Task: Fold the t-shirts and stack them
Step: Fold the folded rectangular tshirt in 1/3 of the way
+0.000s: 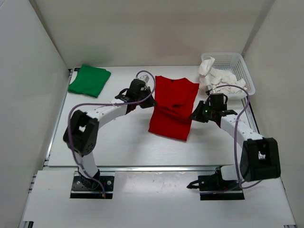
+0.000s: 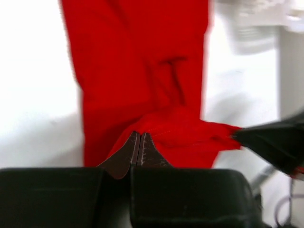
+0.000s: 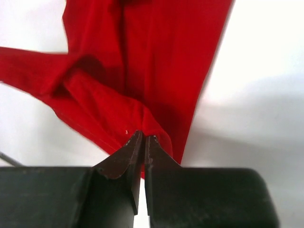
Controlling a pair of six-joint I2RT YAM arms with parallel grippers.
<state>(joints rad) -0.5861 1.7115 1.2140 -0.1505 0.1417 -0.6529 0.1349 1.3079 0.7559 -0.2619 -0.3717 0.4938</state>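
The red t-shirt (image 1: 172, 107) lies mid-table, its near part lifted between both grippers. My left gripper (image 1: 151, 100) is shut on its left edge; the pinched cloth (image 2: 185, 137) shows in the left wrist view just past the closed fingertips (image 2: 132, 147). My right gripper (image 1: 194, 115) is shut on its right edge; the red cloth (image 3: 142, 71) bunches at the fingertips (image 3: 134, 145). The green t-shirt (image 1: 89, 80) lies folded at the back left. The white t-shirt (image 1: 216, 77) is crumpled in the basket.
A white mesh basket (image 1: 241, 67) stands at the back right corner of the table. White walls enclose the table on the left, back and right. The right gripper's cable (image 1: 240, 102) arcs near the basket.
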